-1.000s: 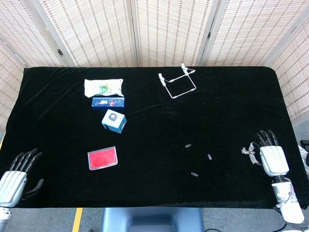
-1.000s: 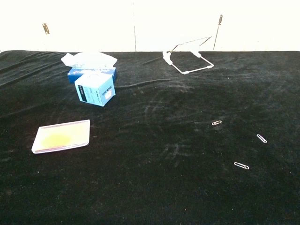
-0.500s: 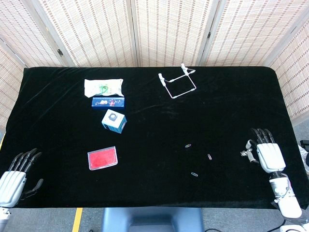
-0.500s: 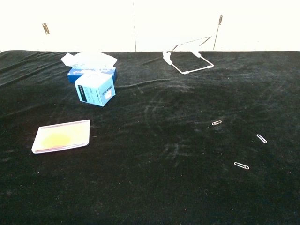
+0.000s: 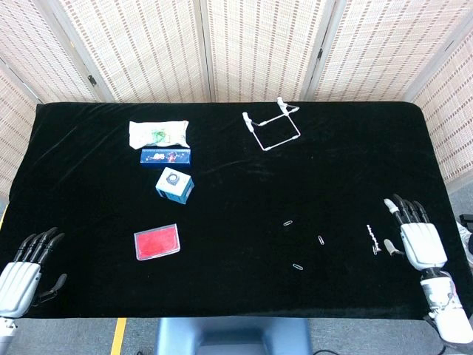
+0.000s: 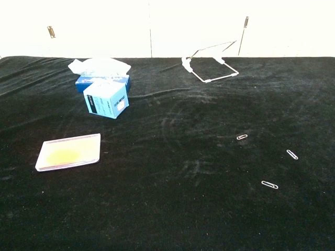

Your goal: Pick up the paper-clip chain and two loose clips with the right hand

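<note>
The paper-clip chain (image 5: 372, 239) lies as a short silver line on the black cloth (image 5: 236, 177) near the right edge. My right hand (image 5: 418, 238) is moving above the cloth just to its right, fingers spread and holding nothing. Its thumb comes close to the chain's near end; whether they touch I cannot tell. Three loose clips lie left of the chain: one (image 5: 287, 222) (image 6: 242, 137), a second (image 5: 321, 239) (image 6: 292, 154), and a third (image 5: 298, 266) (image 6: 269, 184). My left hand (image 5: 22, 272) sits at the front left corner, empty, thumb apart from the fingers. The chest view shows neither hand.
A white wire stand (image 5: 271, 127) (image 6: 209, 68) is at the back centre. On the left are a white packet (image 5: 158, 132) (image 6: 99, 65), a dark blue box (image 5: 165, 156) (image 6: 102, 80), a light-blue cube box (image 5: 174, 185) (image 6: 106, 99) and a red card case (image 5: 157, 242) (image 6: 68, 152).
The chain was up against my right hand's thumb side; now it lies apart on the cloth, left of the hand. The right hand has shifted and spread its fingers. The left hand barely moved.
</note>
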Tool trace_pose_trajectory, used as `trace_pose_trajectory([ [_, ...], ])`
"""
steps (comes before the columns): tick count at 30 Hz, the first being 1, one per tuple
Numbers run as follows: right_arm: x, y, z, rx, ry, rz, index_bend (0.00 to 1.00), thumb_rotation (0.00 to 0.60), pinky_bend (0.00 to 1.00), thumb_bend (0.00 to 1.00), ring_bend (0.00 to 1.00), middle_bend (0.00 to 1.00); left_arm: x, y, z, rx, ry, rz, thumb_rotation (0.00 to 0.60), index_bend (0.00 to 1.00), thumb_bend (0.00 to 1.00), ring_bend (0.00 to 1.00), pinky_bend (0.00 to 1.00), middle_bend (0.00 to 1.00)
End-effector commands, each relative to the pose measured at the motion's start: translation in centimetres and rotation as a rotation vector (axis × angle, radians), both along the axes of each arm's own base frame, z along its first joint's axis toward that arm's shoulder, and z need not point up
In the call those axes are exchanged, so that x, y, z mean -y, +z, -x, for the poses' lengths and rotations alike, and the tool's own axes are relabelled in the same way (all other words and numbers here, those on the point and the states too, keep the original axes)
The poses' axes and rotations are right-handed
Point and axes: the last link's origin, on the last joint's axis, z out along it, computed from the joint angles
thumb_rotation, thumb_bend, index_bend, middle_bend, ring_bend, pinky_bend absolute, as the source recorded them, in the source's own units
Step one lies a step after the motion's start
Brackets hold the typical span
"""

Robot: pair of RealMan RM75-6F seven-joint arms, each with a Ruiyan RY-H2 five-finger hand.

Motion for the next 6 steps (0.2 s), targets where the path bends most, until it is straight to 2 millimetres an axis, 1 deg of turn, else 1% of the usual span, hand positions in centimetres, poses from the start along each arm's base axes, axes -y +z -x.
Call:
trace_pose_trajectory([
  [1, -3.1, 1.6, -0.2, 0.0, -0.087, -0.001, 0.0, 0.6, 0.0, 0.34, 0.0, 0.0, 0.0, 0.0, -0.1, -0.001, -0.004, -0.003, 0.6, 0.0, 0.44, 0.0, 0.0, 0.0],
  [3, -3.9, 1.8, -0.5, 0.006, -0.093, 0.004, 0.0, 0.6, 0.0, 0.34, 0.0, 0.0, 0.1, -0.1, -0.1, -0.004, -0.007, -0.002, 0.6, 0.0, 0.44, 0.0, 0.0, 0.0],
  [6, -4.5, 2.0, -1.2, -0.003, -0.078, 0.006, 0.0, 0.6, 0.0, 0.34, 0.0, 0.0, 0.2, -0.2, -0.2, -0.008, -0.01, -0.003, 0.6, 0.0, 0.44, 0.0, 0.0, 0.0],
])
